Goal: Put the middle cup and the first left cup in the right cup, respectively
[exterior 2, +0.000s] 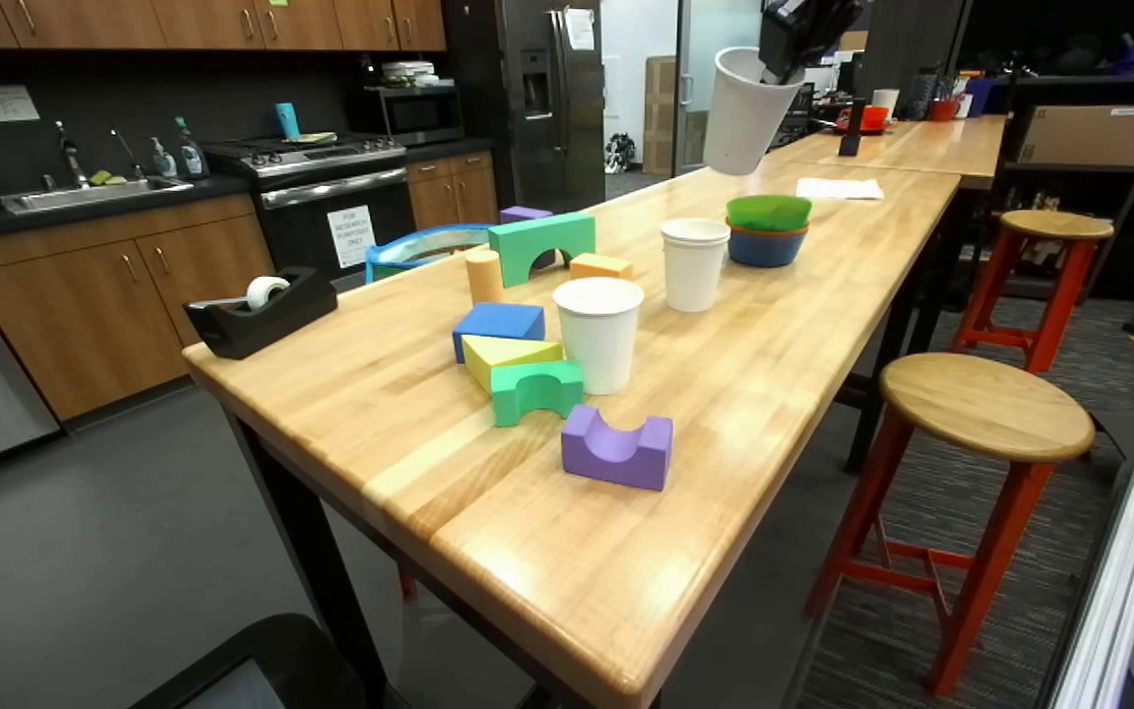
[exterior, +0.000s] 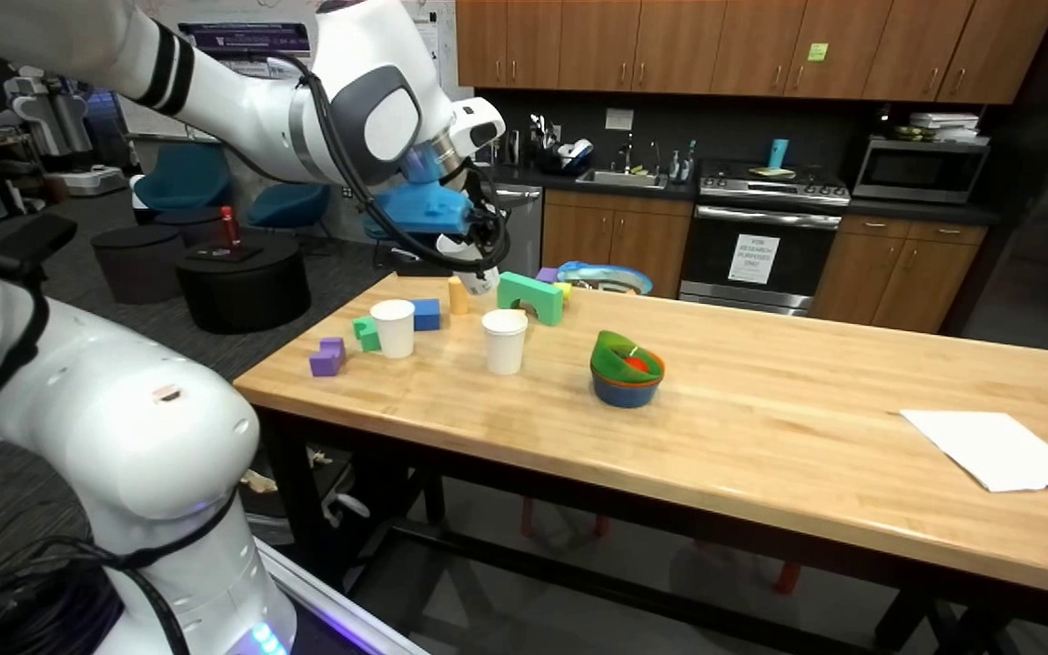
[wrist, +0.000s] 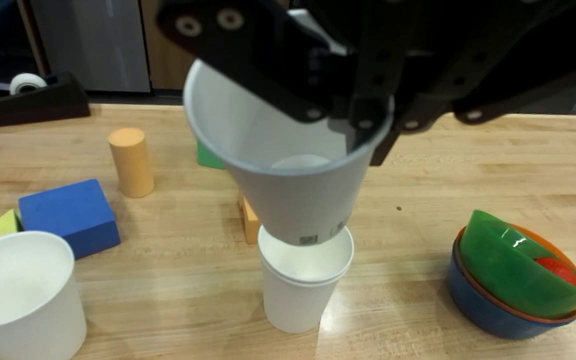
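Observation:
My gripper (wrist: 368, 150) is shut on the wall of a white cup (wrist: 298, 200), one finger inside the rim and one outside. This held cup is slightly tilted in the air; it shows in both exterior views (exterior: 477, 273) (exterior 2: 739, 128). In the wrist view it overlaps the right cup (wrist: 295, 305), a white cup standing on the table. The right cup (exterior 2: 693, 271) shows two close rims, like nested cups. Another white cup, the left cup (wrist: 33, 310), stands upright and empty beside the blocks; it also shows in both exterior views (exterior: 394, 329) (exterior 2: 598, 335).
Stacked bowls, green (wrist: 503, 275) over orange and blue (wrist: 493, 315), stand right of the right cup. A blue block (wrist: 70, 215), an orange cylinder (wrist: 133, 162), a green arch (exterior 2: 542, 246) and a purple block (exterior 2: 616, 448) stand around. A tape dispenser (exterior 2: 262, 310) sits at the table edge.

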`<action>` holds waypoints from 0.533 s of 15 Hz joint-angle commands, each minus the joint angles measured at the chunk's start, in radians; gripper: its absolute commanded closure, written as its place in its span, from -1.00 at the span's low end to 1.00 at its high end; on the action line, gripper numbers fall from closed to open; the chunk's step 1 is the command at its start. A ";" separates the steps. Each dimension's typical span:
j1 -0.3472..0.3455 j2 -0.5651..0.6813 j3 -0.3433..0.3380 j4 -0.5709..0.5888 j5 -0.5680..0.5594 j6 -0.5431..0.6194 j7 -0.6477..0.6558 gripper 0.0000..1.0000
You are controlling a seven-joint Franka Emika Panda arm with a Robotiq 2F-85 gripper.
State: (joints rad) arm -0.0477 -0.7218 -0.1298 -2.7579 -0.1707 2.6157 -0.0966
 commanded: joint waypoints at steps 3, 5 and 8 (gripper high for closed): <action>0.031 0.118 -0.048 0.082 0.082 0.013 -0.080 0.99; 0.042 0.152 -0.059 0.106 0.109 0.012 -0.103 0.99; 0.061 0.207 -0.073 0.140 0.149 0.007 -0.130 0.99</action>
State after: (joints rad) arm -0.0134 -0.5855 -0.1816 -2.6716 -0.0667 2.6254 -0.1816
